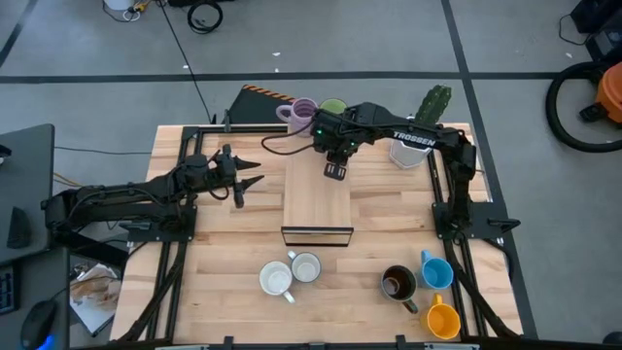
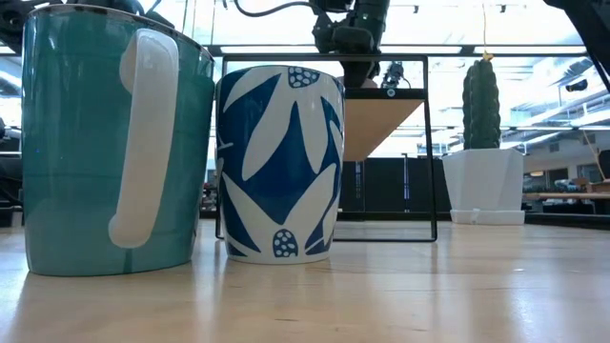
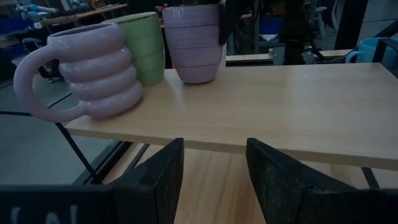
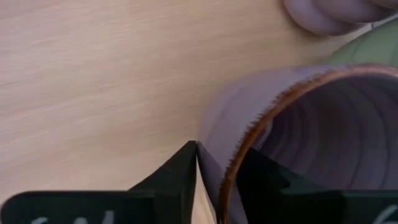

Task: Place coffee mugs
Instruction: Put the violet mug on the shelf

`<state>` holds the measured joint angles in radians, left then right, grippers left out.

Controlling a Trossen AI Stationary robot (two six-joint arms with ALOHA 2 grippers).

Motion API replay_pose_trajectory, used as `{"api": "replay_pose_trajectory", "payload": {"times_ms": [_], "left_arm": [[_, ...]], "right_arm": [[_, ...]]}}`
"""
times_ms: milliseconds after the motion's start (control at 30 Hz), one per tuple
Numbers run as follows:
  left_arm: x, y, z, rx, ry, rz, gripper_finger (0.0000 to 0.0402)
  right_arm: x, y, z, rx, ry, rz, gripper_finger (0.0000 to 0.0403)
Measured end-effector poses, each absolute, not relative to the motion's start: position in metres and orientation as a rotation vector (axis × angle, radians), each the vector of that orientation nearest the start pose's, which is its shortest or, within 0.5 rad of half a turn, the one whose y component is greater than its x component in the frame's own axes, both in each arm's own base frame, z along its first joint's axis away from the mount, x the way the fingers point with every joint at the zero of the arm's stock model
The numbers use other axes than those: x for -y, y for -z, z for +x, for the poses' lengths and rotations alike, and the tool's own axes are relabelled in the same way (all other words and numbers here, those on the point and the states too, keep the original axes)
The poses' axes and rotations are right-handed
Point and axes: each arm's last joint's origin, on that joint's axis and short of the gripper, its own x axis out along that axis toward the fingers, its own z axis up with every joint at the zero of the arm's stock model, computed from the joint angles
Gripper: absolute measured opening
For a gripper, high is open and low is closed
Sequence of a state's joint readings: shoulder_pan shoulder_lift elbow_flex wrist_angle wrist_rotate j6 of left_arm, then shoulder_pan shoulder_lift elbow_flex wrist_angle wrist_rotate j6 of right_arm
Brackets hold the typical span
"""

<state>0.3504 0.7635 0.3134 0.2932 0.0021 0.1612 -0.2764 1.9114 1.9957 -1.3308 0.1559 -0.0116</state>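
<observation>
Grey floor with dark lines around a light wood desk [image 1: 224, 292] on a black frame; low view looks through to a bright room behind. A raised wooden shelf [image 1: 317, 199] on a thin black frame sits mid-desk. "TROSSEN" reads in white on the right arm; no other legible writing. Right gripper [image 4: 214, 163] is at the shelf's 12 o'clock end, fingers pinched on the rim of a lilac mug [image 4: 298, 130], one finger outside the wall, one inside; the mug's interior looks empty, rim edged brown. Beside it on the shelf: a ribbed lilac mug [image 3: 93, 71] with its handle toward the shelf edge and a light green mug [image 3: 144, 46], both upright, close together. Left gripper [image 3: 214, 177] is at the desk's 9 o'clock side, fingers apart, nothing between them, pointed at the shelf edge. At the desk's 6 o'clock: a teal mug and a blue-and-white mug close together, both look empty. Toward 4–5 o'clock: dark brown mug [image 1: 398, 283], blue mug [image 1: 436, 270], orange mug [image 1: 443, 321] in a tight cluster; contents can't be told. At 1 o'clock, a white angular pot [image 1: 410, 151] holding a green cactus [image 1: 434, 103]. Low view foreground: a teal mug with white handle [image 2: 114, 143] just beside a white one with a blue leaf pattern [image 2: 281, 162].
</observation>
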Motion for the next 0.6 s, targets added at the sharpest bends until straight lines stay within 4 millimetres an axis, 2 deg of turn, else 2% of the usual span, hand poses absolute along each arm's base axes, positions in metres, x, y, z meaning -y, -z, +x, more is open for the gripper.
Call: {"api": "replay_pose_trajectory", "payload": {"times_ms": [200, 367, 600], "left_arm": [[-0.059, -0.217, 0.161, -0.194, -0.333, 0.133, 0.018], [-0.059, -0.217, 0.161, -0.195, -0.332, 0.134, 0.018], [-0.059, -0.217, 0.161, -0.201, -0.332, 0.133, 0.018]], "right_arm": [[0.104, -0.347, 0.362, -1.248, 0.389, 0.052, 0.0138], [0.104, -0.359, 0.362, -1.207, 0.425, 0.025, 0.014], [0.103, -0.36, 0.362, -1.198, 0.443, 0.037, 0.0139]]}}
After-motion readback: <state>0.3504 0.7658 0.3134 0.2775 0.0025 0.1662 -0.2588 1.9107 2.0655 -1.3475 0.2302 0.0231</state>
